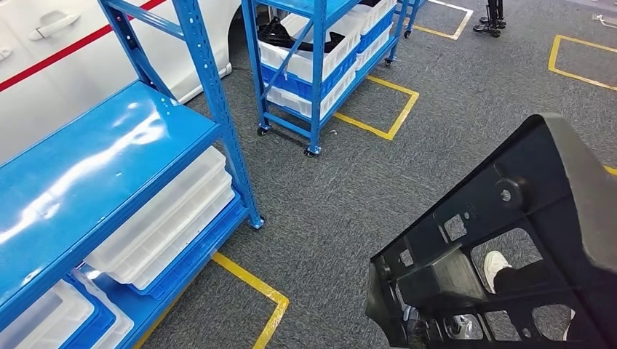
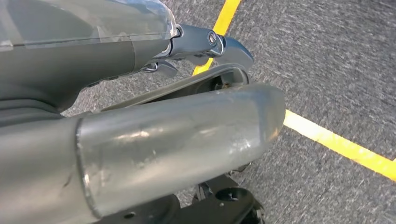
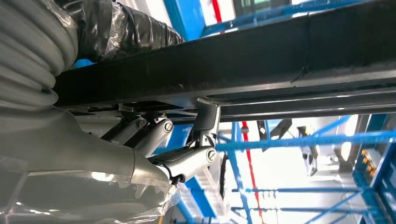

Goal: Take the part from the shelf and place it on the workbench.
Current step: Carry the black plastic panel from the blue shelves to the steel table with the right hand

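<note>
- Part (image 1: 509,247): big black moulded plastic piece, ribbed and full of cut-outs, up in the air at the lower right of the head view, tilted, well off the grey carpet (image 1: 407,167).
- Right hand (image 3: 154,140) has it! From the wrist camera the fingers (image 3: 187,161) curl up against a long black edge of the part (image 3: 280,60), thumb side pressed on the opposite face, so the edge sits clamped between them.
- Left hand (image 2: 196,46) hangs over the carpet; its fingers are spread open, and a curved dark rim lies right beside them. Whether they actually grip anything, I can't tell.
- A yellow line (image 2: 336,144) runs across the floor beneath that left hand.
- Through the part's openings, a white shoe (image 1: 496,265) on the floor below, a person's foot.
- Shelf (image 1: 94,160) to the left: blue steel, glossy top board, with white trays (image 1: 167,218) stacked on the level below in a blue bin.
- Second blue rack (image 1: 320,65) on castors stands further back, also loaded with white trays, and yellow floor tape (image 1: 385,109) boxes it in.
- A white panel with a red stripe (image 1: 65,51) behind the near shelf.
</note>
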